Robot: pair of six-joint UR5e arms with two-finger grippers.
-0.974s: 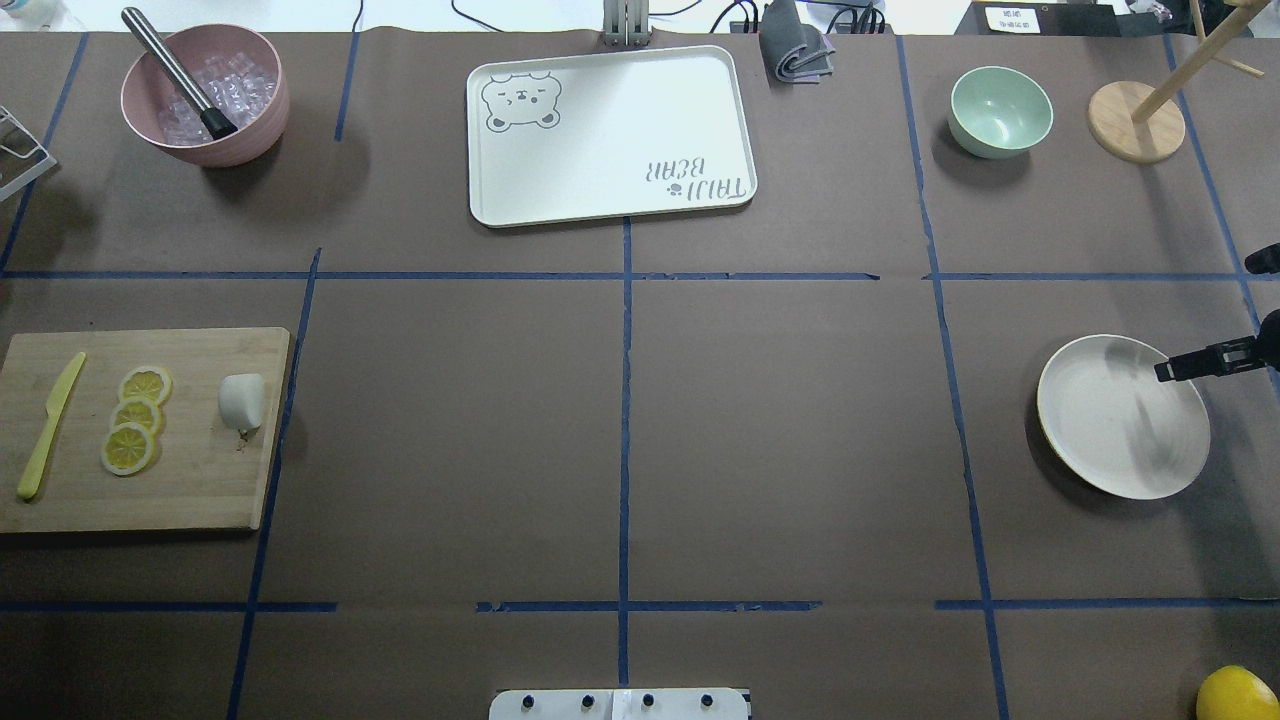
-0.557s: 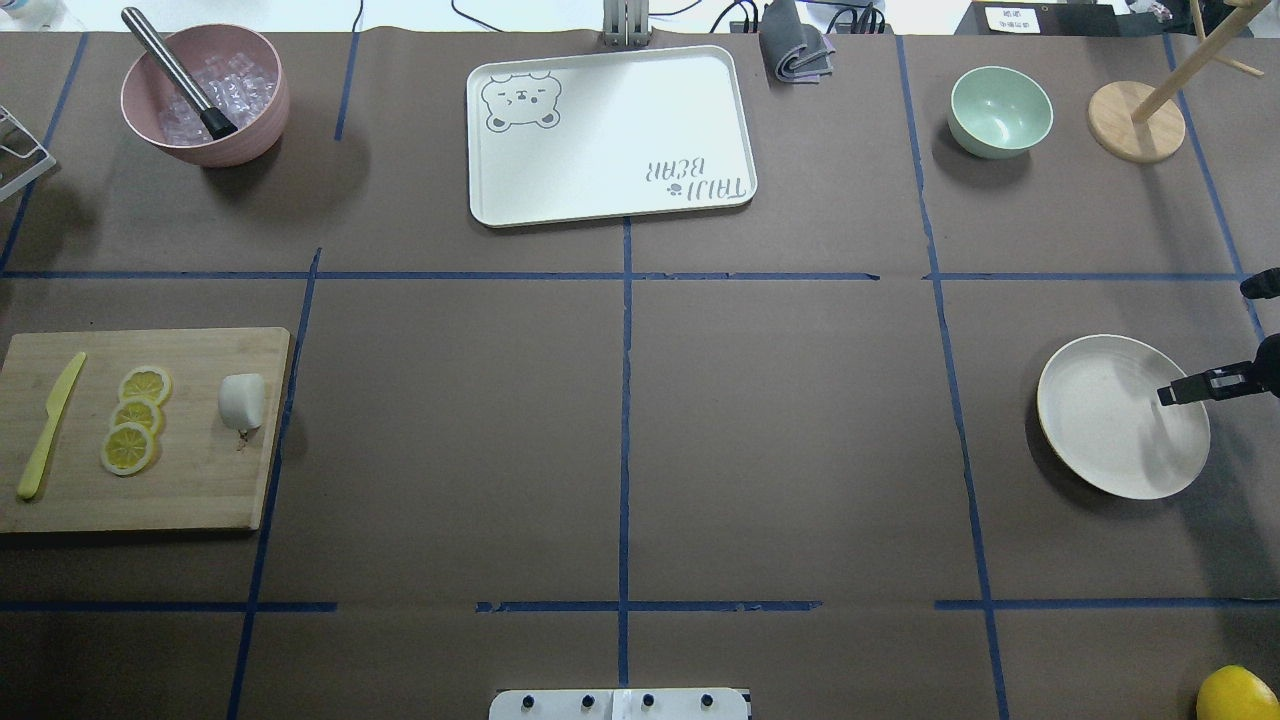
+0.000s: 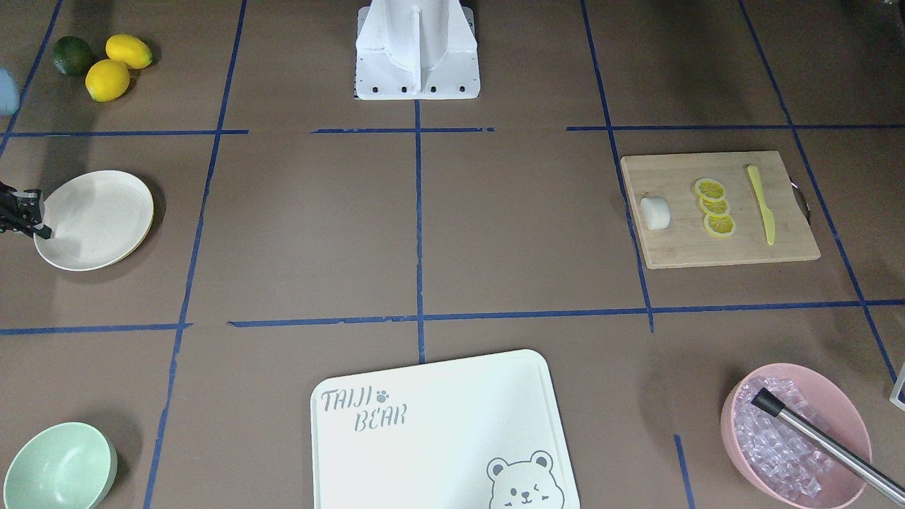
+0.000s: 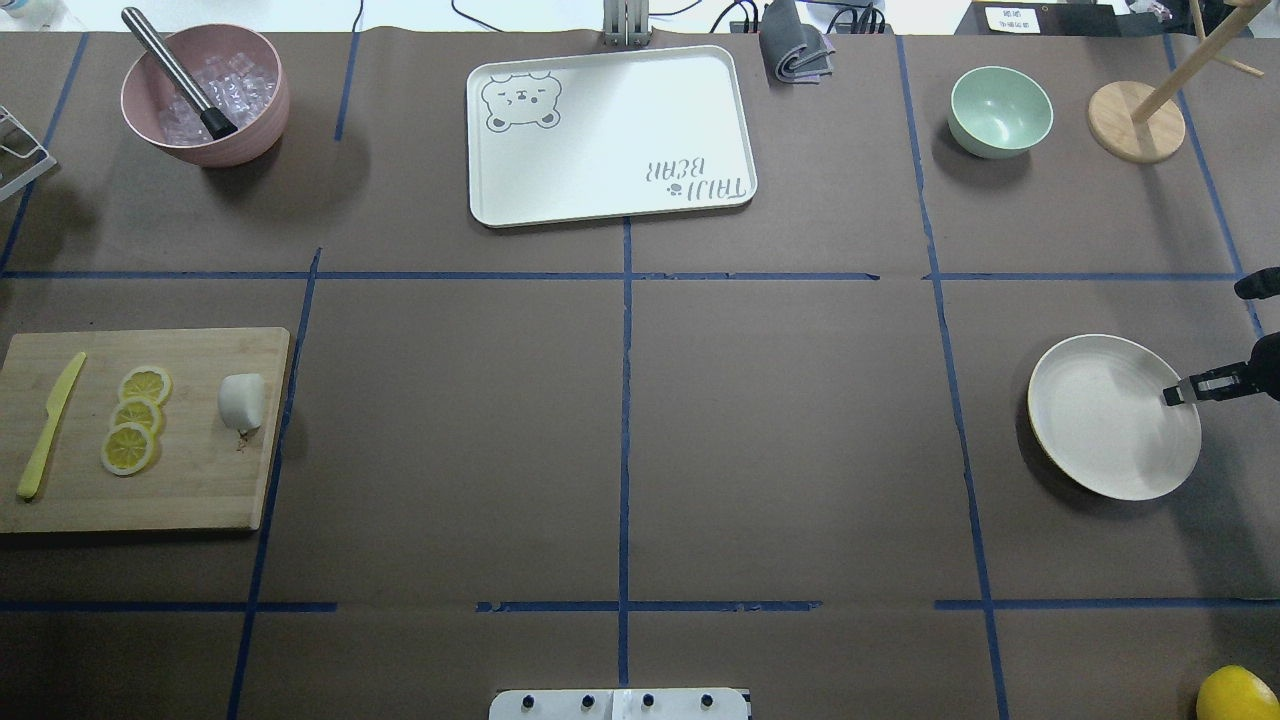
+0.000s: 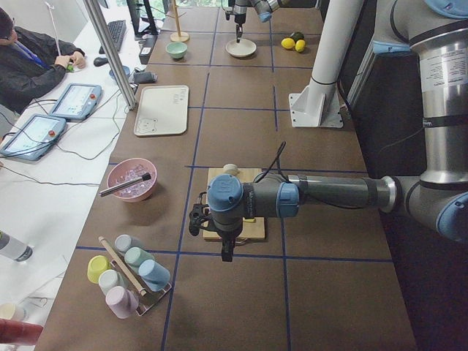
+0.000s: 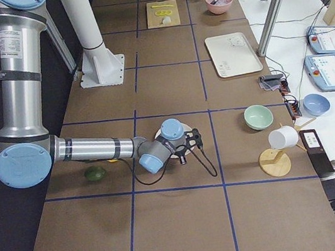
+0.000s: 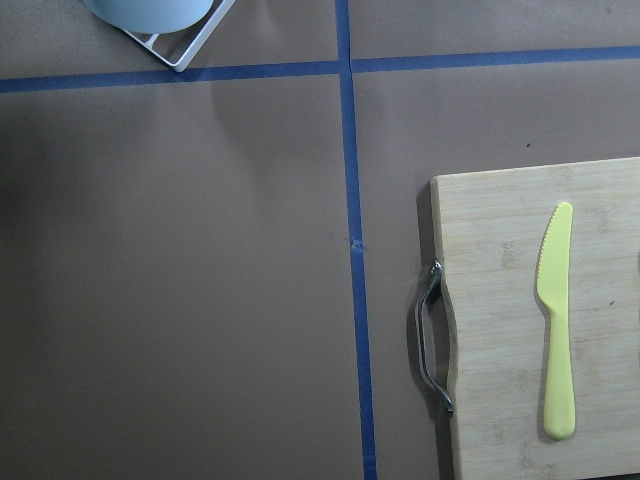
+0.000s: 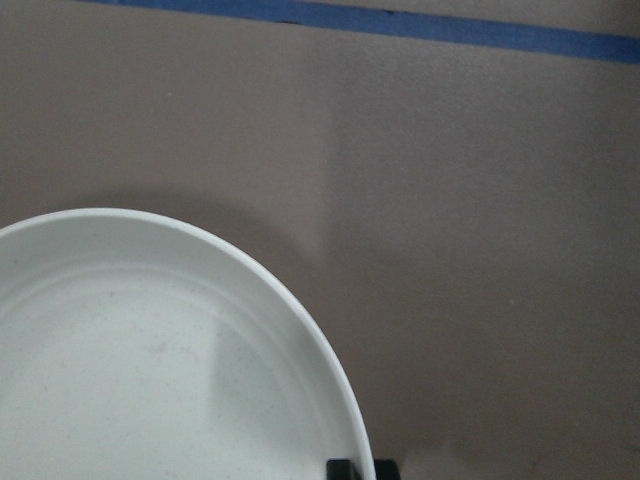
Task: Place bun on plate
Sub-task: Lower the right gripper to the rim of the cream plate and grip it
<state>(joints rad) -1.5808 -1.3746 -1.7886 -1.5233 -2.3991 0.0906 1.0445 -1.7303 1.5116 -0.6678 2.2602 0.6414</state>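
1. Small white bun [image 4: 242, 402], smooth and rounded, on a pale rectangular bamboo cutting board [image 4: 200, 490], at the board end facing the counter's middle. Board close to the counter's left edge.
2. On the same board: three glossy yellow lemon slices [image 4: 137, 415] overlapping in a row, then a flat yellow plastic knife [image 4: 53, 424] with a serrated edge.
3. Round, shallow, matte cream-white plate [image 4: 1100, 430] with a low raised rim, near the counter's right edge, well apart from the bun.
4. Black right claw [image 4: 1172, 396] at the plate's rim, on the side nearest the right edge. In the right wrist view only a sliver of black fingertip [image 8: 340, 470] against that rim. Nearly closed on the rim; impossible to tell whether still closing.
5. Left claw [image 5: 226, 252] visible only in the side view from the left end, pointing down near the board. Opening impossible to tell.
6. Shown best by the left wrist view: a curved metal handle [image 7: 430, 340] on the board's short outer end.
7. Shown best by the front view: two yellow lemons [image 3: 107, 79] and a dark green lime [image 3: 73, 55] at the near right corner.
8. Ribbed pink bowl [image 4: 268, 115] of clear ice cubes at the far left corner.
9. Counter [image 4: 780, 450] covered in brown paper, gridded with blue tape.
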